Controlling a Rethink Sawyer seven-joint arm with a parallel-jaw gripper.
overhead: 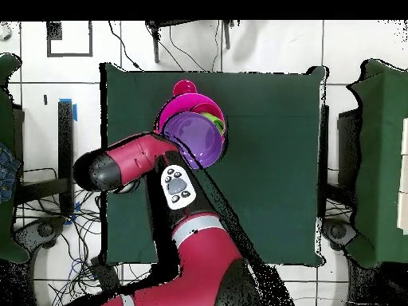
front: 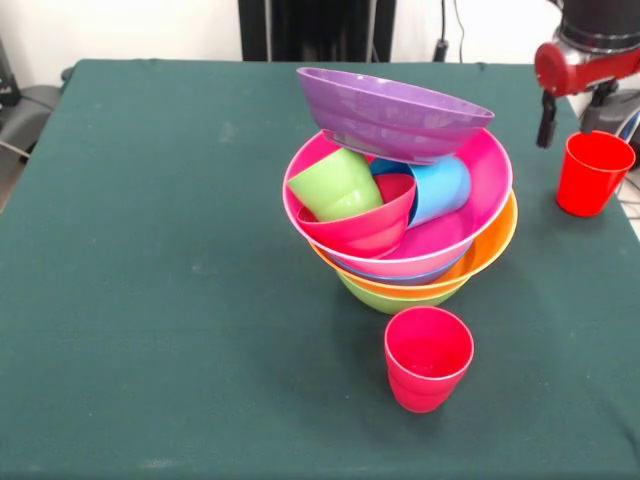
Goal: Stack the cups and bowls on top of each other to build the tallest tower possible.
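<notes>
the table (front: 150,250) has a dark green cloth and most of its left half is bare in the front view, so there is much free room there. the red and black arm (overhead: 187,239) covers a big part of the table in the overhead view and hides what lies under it. the tower (front: 400,215) stands near the middle, a little to the right in the front view. the pink bowl (front: 485,185) is the widest; under it only the rims of the blue, the orange bowl (front: 495,250) and the lime green bowl (front: 395,298) show. inside the pink bowl lie the small red bowl (front: 365,225), the lime green cup (front: 335,185) and the sky blue cup (front: 440,188), both tipped on the side. the purple bowl (front: 395,110) rests tilted on top and hides part of them. one red cup (front: 428,358) stands upright just in front of the tower. the other red cup (front: 592,172) stands near the right edge of the table. the gripper (front: 546,120) is just beside it, cut off at the top; i cannot tell if it is released or clenched.
</notes>
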